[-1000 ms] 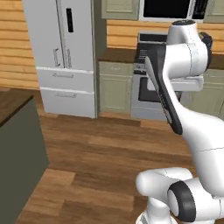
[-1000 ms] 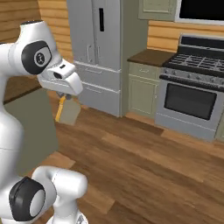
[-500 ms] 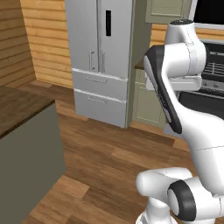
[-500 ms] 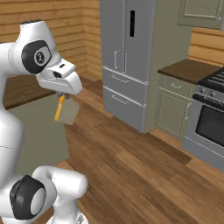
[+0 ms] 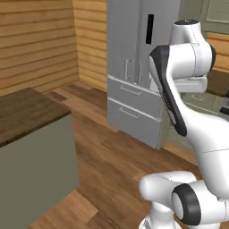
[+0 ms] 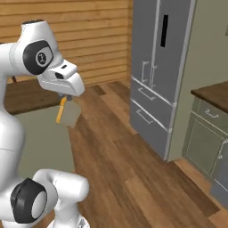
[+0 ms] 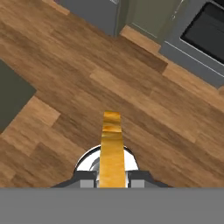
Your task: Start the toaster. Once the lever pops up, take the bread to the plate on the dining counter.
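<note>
The gripper (image 7: 112, 180) was clamped on the bread (image 7: 111, 151), held edge-on over the wood floor (image 7: 144, 100) for carrying toward the dining counter (image 5: 27, 112)

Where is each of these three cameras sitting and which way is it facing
Left base view: behind the arm's left, facing the refrigerator and dining counter; arm at right.
Right base view: behind its right; gripper holds the bread.
Hand view: on the hand, looking down at the wood floor past the edge-on bread.
Both base views share the refrigerator, counter and floor.
</note>
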### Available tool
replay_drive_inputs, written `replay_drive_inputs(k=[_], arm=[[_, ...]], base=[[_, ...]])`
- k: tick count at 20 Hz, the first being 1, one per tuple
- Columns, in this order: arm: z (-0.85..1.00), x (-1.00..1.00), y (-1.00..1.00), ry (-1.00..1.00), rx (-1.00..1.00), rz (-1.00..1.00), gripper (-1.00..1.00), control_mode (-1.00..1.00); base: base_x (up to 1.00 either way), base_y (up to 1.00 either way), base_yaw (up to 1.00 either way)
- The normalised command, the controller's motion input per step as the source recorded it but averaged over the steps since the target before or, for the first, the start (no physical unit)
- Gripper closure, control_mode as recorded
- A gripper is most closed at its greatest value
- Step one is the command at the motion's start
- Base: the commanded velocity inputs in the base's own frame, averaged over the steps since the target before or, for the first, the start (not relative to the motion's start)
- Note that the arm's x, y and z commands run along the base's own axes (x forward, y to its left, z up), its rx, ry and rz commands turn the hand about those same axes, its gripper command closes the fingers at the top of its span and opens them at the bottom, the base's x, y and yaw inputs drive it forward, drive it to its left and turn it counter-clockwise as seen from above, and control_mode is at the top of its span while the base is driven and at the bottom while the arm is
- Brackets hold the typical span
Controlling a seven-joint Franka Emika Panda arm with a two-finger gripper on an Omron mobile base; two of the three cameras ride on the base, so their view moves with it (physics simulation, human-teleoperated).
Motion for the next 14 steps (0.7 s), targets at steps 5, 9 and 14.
replay_drive_inputs(k=[5, 9, 14], arm=[[0.00, 0.00, 0.00, 0.00, 0.00, 0.00, 1.00, 1.00], [0.00, 0.00, 0.00, 0.00, 0.00, 0.00, 1.00, 1.00], [0.00, 0.00, 0.00, 0.00, 0.00, 0.00, 1.00, 1.00]], base=[[1.00, -0.44, 0.57], [1.00, -0.53, 0.57], [1.00, -0.66, 0.54]])
